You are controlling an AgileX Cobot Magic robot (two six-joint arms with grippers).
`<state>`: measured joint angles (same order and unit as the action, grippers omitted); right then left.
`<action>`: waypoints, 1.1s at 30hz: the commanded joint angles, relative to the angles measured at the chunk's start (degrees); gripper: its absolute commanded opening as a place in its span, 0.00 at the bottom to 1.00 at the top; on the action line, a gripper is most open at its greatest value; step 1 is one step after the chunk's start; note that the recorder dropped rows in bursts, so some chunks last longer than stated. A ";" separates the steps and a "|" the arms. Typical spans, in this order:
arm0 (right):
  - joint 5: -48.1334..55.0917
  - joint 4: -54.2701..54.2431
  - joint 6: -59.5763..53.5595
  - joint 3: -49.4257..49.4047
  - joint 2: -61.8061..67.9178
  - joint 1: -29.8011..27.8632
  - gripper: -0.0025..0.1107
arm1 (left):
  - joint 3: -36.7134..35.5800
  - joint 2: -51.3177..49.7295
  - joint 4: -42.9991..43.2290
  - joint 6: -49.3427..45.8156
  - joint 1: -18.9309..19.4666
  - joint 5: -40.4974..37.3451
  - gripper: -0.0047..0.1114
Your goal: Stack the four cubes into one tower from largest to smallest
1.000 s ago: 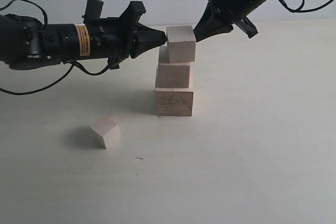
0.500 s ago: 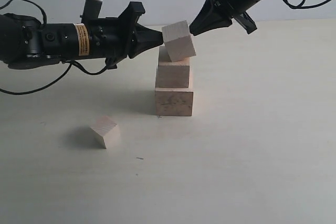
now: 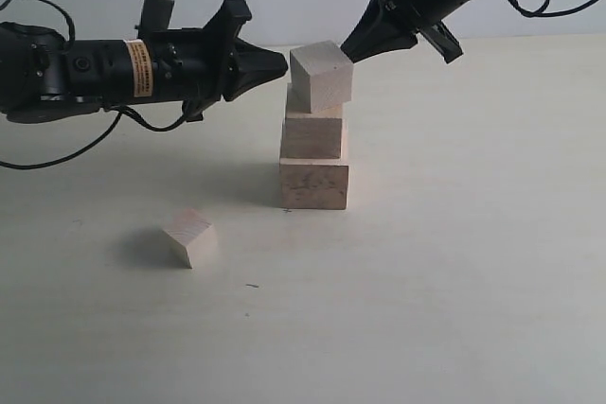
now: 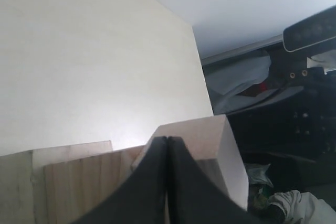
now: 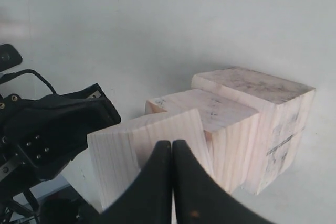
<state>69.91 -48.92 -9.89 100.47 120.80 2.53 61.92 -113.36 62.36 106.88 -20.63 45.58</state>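
A tower stands mid-table: the largest cube point(image 3: 313, 184) at the bottom, a smaller cube point(image 3: 313, 135) on it, and a third cube point(image 3: 321, 76) on top, tilted and turned askew. The smallest cube point(image 3: 190, 237) lies alone on the table to the front left. My left gripper point(image 3: 283, 63) is shut and empty, its tip right at the tilted cube's left face. My right gripper point(image 3: 346, 50) is shut and empty, its tip right at that cube's upper right corner. The left wrist view shows the shut left gripper point(image 4: 167, 140) against the top cube point(image 4: 210, 135). In the right wrist view the shut right gripper point(image 5: 171, 143) is in front of it point(image 5: 121, 156).
The pale table point(image 3: 473, 262) stretches around the tower. Both black arms hang level with the tower's top, one on each side. A dark cable point(image 3: 76, 153) droops onto the table at the far left.
The top cube, pinched square between both tips a second ago, has tipped and turned. The right gripper rose a little and the left arm drew back slightly to the left.
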 commanded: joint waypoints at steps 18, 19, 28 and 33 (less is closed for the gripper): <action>0.05 8.57 5.21 -0.25 -3.76 0.11 0.02 | 0.36 0.72 -4.69 -0.46 3.63 1.98 0.04; 0.05 8.71 5.21 -0.25 -3.87 0.53 0.02 | 0.36 0.72 -4.81 -0.46 5.07 1.93 0.04; 0.05 14.18 6.80 -0.25 -3.87 4.77 0.02 | 0.36 0.72 0.81 -0.46 10.37 1.93 0.04; 0.05 13.55 7.18 -0.25 -4.09 4.77 0.02 | 0.36 0.72 0.93 -0.46 10.37 1.93 0.04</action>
<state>70.15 -35.04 -2.79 100.47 117.58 7.31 61.92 -113.21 63.05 106.77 -10.41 47.41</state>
